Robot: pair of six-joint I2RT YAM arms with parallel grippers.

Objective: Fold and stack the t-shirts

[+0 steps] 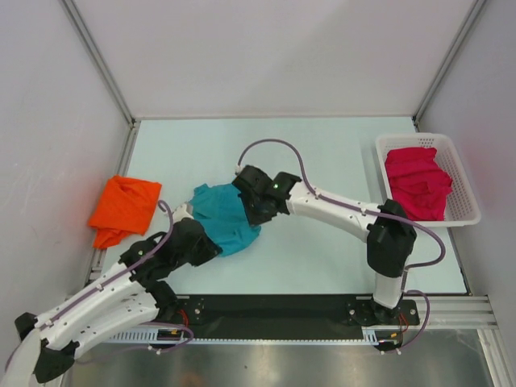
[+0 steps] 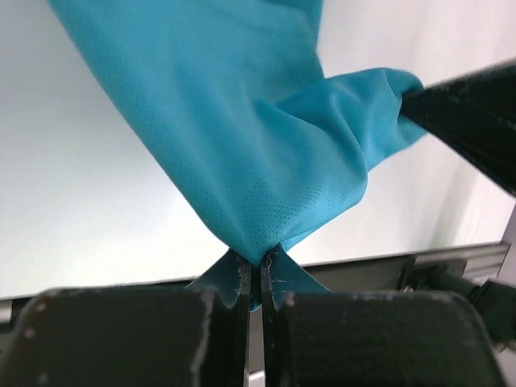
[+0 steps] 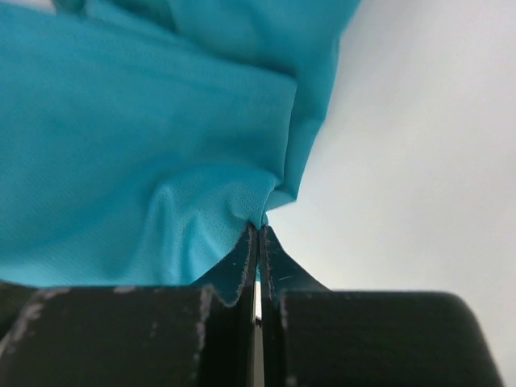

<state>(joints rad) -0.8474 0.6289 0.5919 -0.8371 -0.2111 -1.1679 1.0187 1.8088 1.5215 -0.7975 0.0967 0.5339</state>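
Observation:
The teal t-shirt (image 1: 228,219) hangs bunched between both grippers over the middle of the table. My left gripper (image 1: 211,244) is shut on its near edge; the left wrist view shows the cloth (image 2: 242,137) pinched at the gripper (image 2: 258,264). My right gripper (image 1: 251,201) is shut on its right edge; the right wrist view shows the cloth (image 3: 137,153) pinched at the gripper (image 3: 259,228). The orange t-shirt (image 1: 125,209) lies folded at the table's left edge. The magenta-pink t-shirt (image 1: 417,182) lies crumpled in the basket.
A white slotted basket (image 1: 462,173) stands at the table's right edge. White walls enclose the table (image 1: 322,153) at the back and sides. A black rail with the arm bases runs along the near edge.

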